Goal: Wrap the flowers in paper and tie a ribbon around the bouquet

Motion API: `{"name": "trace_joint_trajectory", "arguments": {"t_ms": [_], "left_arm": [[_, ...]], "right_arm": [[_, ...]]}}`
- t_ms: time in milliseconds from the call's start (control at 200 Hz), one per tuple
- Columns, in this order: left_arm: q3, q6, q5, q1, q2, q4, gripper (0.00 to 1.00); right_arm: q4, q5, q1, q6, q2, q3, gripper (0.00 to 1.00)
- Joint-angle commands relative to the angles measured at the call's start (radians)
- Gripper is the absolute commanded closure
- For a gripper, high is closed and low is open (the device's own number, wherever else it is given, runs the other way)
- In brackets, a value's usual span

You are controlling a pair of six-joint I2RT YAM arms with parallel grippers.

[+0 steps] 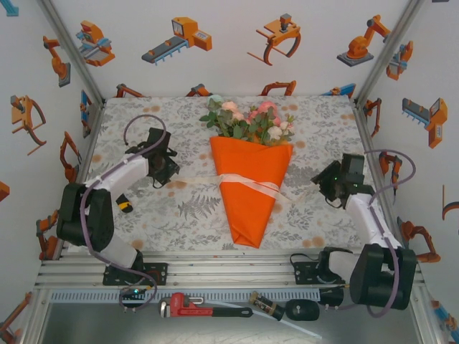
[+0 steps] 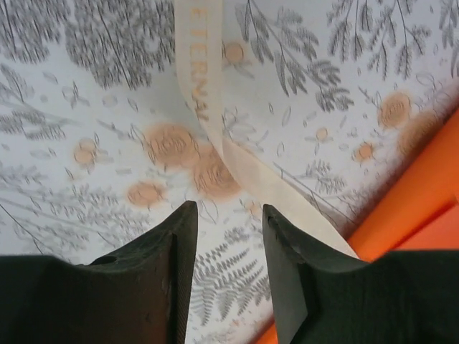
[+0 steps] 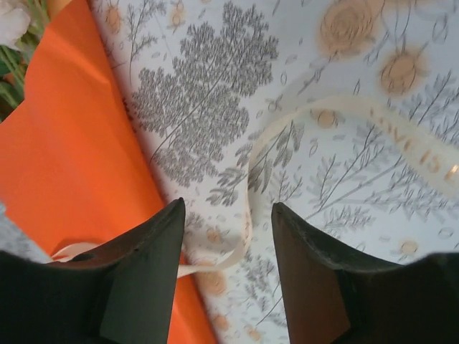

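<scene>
The bouquet lies in the middle of the table, its orange paper (image 1: pixel 247 186) rolled into a cone with the tip toward me. The flowers (image 1: pixel 251 122) stick out at the far end. The cream ribbon (image 1: pixel 247 183) crosses the cone's middle, and its ends trail onto the cloth on both sides. My left gripper (image 1: pixel 171 175) hovers left of the cone, open, with the ribbon (image 2: pixel 208 93) lying flat on the cloth beyond its fingertips (image 2: pixel 185 215). My right gripper (image 1: pixel 323 183) hovers right of the cone, open, above a curled ribbon end (image 3: pixel 247 215) beside the paper (image 3: pixel 72 158).
A floral tablecloth (image 1: pixel 143 215) covers the table, with white walls close on three sides. A red pipe wrench (image 1: pixel 204 307) and small black tools (image 1: pixel 301 310) lie on the front ledge behind the arm bases.
</scene>
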Motion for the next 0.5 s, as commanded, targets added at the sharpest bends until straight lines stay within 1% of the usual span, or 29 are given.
{"name": "trace_joint_trajectory", "arguments": {"t_ms": [0, 135, 195, 230, 355, 496], "left_arm": [[-0.045, -0.191, 0.004, -0.04, -0.034, -0.046, 0.55], [-0.073, -0.32, 0.017, -0.065, -0.045, -0.012, 0.53], [-0.078, -0.375, 0.021, -0.069, -0.046, -0.009, 0.52], [-0.082, -0.405, 0.024, -0.071, -0.048, -0.008, 0.51], [-0.102, -0.491, 0.015, -0.075, -0.055, -0.001, 0.49], [-0.11, -0.52, 0.012, -0.078, -0.049, 0.006, 0.47]], "right_arm": [[-0.183, 0.072, 0.074, 0.269, -0.028, -0.006, 0.32], [-0.171, 0.062, 0.143, 0.425, -0.007, -0.034, 0.31], [-0.17, 0.045, 0.17, 0.49, 0.028, -0.044, 0.35], [-0.18, 0.036, 0.178, 0.533, 0.058, -0.044, 0.35], [-0.102, -0.017, 0.195, 0.592, 0.16, -0.042, 0.35], [0.008, -0.056, 0.208, 0.625, 0.265, -0.041, 0.42]]}}
